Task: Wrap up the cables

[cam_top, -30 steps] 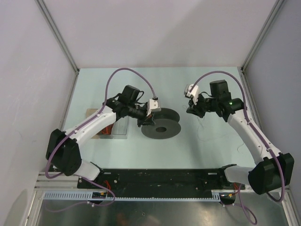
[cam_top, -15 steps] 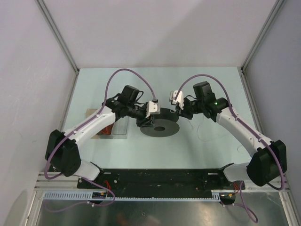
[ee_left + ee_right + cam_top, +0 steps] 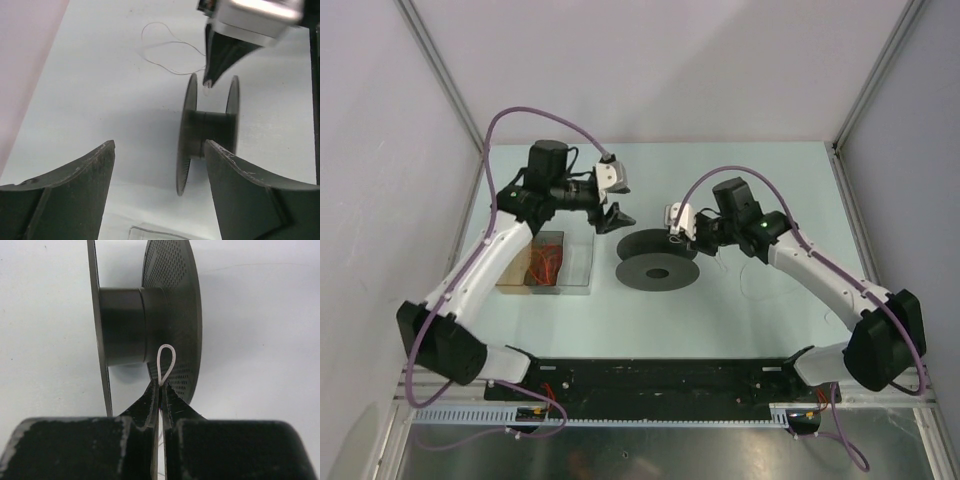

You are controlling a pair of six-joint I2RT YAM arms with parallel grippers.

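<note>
The right gripper (image 3: 160,387) pinches shut on a small loop of cable (image 3: 166,345) at the spool's (image 3: 125,325) 1 o'clock rim, the rest lying slack toward 3 o'clock. The left gripper (image 3: 613,215) hangs wide and empty at 10 o'clock, so nothing steadies the spool: a tug could roll it, or the thin loop could slip free.

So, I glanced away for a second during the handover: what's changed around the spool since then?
The left pincer came off the spool, opened and rose toward the far side. The right pincer, shut on a loop of cable, moved left up to the spool. The spool kept its place.
</note>
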